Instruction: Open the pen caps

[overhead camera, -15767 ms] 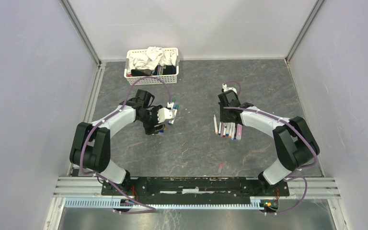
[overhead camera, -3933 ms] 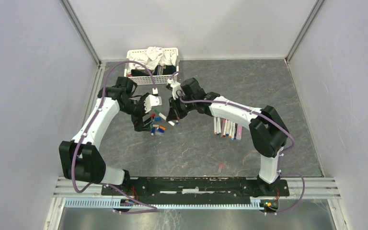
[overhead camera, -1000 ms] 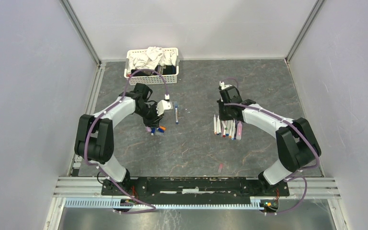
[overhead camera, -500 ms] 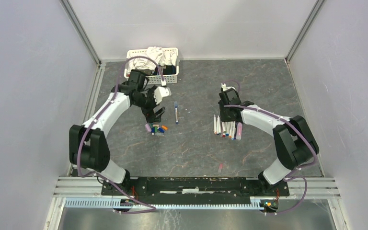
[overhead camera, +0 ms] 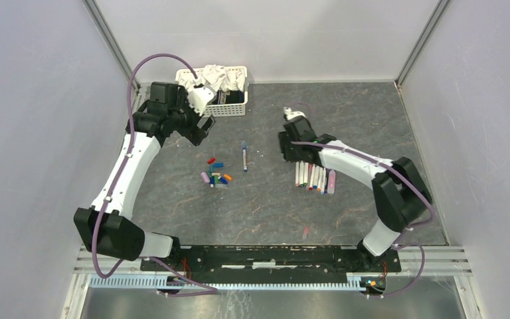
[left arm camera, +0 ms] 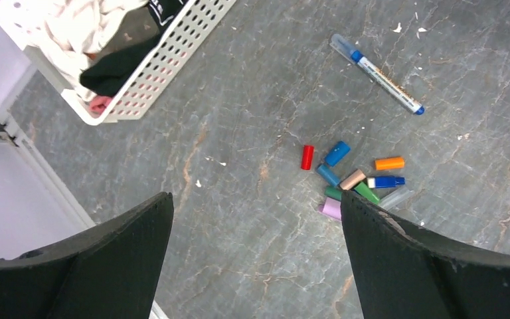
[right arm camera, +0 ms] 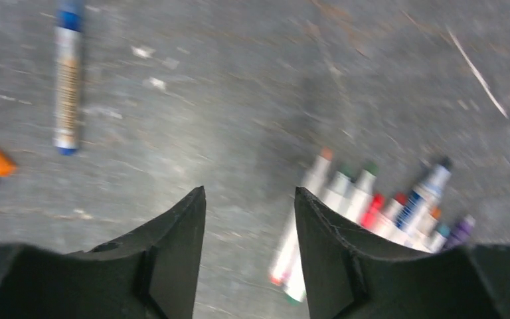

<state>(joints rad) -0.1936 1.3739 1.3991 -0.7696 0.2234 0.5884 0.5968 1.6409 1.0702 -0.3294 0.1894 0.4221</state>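
Pens (right arm camera: 372, 199) with caps off lie in a row just right of the right gripper (right arm camera: 249, 193) tips. It should centre over one barrel before closing. Both pairs of fingers stand apart, empty. Left gripper (left arm camera: 255, 199) hangs high, pointing down, with loose pen caps (left arm camera: 355, 179) far below, between its fingers.

Below my black left end effector (left arm camera: 254, 199), pen caps (left arm camera: 353, 179) in red, blue, orange, green, lilac and tan dot the grey marbled desk (left arm camera: 239, 133); the basket (left arm camera: 166, 63) is white.
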